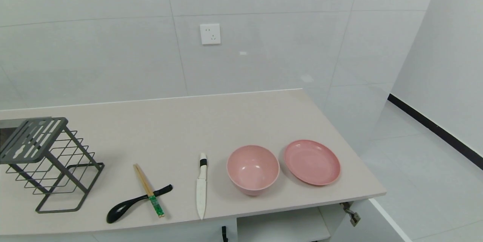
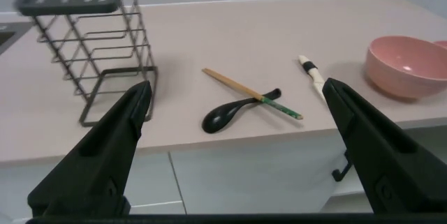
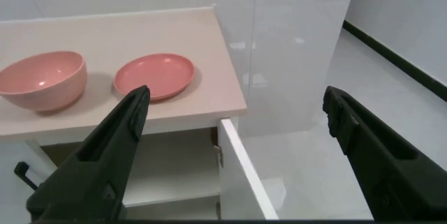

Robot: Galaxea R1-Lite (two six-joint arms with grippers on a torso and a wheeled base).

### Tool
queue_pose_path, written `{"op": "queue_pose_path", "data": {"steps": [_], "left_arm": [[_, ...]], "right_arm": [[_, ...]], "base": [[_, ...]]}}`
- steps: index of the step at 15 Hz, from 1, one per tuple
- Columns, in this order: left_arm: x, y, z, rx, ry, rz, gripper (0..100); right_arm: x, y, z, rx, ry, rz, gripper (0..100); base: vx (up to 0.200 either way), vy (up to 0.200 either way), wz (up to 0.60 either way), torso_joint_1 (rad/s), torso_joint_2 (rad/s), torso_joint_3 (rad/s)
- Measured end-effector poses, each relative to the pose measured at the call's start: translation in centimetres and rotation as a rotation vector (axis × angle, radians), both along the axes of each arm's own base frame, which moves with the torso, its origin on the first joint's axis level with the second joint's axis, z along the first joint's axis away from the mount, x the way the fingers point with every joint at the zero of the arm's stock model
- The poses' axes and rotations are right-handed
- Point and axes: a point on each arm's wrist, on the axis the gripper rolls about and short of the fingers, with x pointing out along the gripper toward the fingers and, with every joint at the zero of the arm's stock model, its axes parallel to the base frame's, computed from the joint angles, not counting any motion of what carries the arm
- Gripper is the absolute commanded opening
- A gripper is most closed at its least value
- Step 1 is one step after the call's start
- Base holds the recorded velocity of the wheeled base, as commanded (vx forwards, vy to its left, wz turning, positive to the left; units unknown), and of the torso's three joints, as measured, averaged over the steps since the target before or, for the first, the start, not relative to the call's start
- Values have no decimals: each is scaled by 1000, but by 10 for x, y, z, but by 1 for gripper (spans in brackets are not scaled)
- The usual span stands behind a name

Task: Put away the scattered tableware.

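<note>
Eyeing the pink bowl [image 1: 253, 169] near the front edge of the counter [image 1: 188, 128], with the plate [image 1: 312, 162] just beside at 2 o'clock. Looks light, stiff, slick, probably plastic; best pinched over the rim. Showing wide, empty jaws on left gripper [image 2: 237, 88] and right gripper [image 3: 237, 93].

All on bench [image 1: 211, 121] nr front edge, knife [image 1: 202, 187] mid-row. L of knife: chopsticks [image 1: 148, 189] lying across spoon [image 1: 132, 202], rack [image 1: 45, 159] further L. R of knife: bowl [image 1: 253, 169] just beside, plate [image 1: 312, 162] just past bowl.
</note>
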Motion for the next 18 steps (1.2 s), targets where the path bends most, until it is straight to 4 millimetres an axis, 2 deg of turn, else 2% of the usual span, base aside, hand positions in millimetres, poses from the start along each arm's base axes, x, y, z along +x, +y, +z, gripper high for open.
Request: {"op": "queue_pose_path", "data": {"steps": [16,18], "left_arm": [[0,0,0,8,-2,-4,100],[0,0,0,9,-2,-5,100]], "right_arm": [[0,0,0,11,-1,-1,100],[0,0,4,7,-44,-1,100]], "base": [[0,0,0,0,0,0],[0,0,0,0,0,0]]}}
